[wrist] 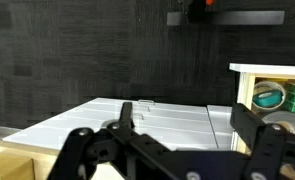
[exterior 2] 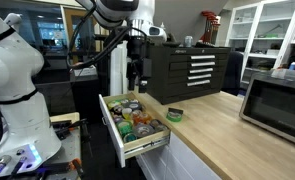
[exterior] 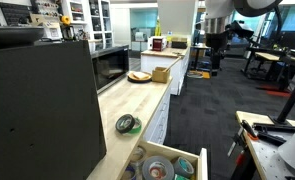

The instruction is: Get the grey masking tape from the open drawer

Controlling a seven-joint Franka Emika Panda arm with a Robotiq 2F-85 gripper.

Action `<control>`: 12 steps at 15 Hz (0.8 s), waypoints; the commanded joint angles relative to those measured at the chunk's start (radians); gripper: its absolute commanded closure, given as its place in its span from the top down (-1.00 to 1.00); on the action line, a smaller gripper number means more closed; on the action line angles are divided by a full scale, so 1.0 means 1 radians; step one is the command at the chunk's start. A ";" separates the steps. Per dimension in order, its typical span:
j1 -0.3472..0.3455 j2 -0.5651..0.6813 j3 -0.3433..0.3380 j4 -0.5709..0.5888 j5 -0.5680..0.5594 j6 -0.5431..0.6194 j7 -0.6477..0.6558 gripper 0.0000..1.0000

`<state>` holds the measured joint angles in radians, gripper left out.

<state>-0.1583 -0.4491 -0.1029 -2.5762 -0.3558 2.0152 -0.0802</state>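
1. The black Robotiq gripper (wrist: 172, 150) is empty, its jaws spread wide.
2. The thick light-grey ring of masking tape (exterior: 155, 168) lies flat in the pale plywood open drawer (wrist: 269, 70).
3. In the wrist view that drawer sits at about 2 o'clock from the gripper, so I judge the reach goes that way.

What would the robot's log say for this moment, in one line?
stage: approach | fingers: open, empty, short of drawer | grey tape: in drawer, untouched | green-rimmed roll: on counter
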 commanded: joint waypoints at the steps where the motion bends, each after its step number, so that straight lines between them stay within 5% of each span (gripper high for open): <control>1: 0.039 0.119 0.012 0.037 0.006 0.065 -0.016 1.00; 12: 0.105 0.347 0.070 0.101 -0.001 0.263 -0.007 1.00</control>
<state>-0.0650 -0.1373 -0.0409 -2.4988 -0.3556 2.2439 -0.0802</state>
